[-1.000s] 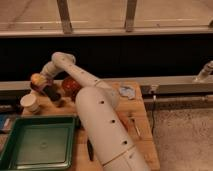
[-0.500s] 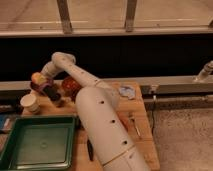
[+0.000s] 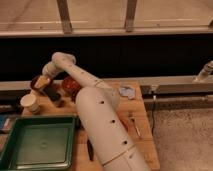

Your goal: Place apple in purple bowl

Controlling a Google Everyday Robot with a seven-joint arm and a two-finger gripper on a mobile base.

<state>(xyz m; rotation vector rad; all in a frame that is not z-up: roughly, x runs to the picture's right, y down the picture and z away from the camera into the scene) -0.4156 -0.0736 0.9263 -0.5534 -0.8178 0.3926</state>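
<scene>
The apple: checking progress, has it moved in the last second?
No. The apple, at the end effector, sits equally far above the pale cup.

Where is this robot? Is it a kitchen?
Probably a lab or workshop, not a kitchen: a wooden table beside a dark window wall, with a green tray and pale cup. The tool hovers over the purple bowl.

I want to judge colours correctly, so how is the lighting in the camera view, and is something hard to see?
Camera view: light is dim and warm, so the purple bowl looks brownish; the apple appears pale and blurred over it, at the hand; a dark shadow band fills the area behind the table; the green tray stays readable.
</scene>
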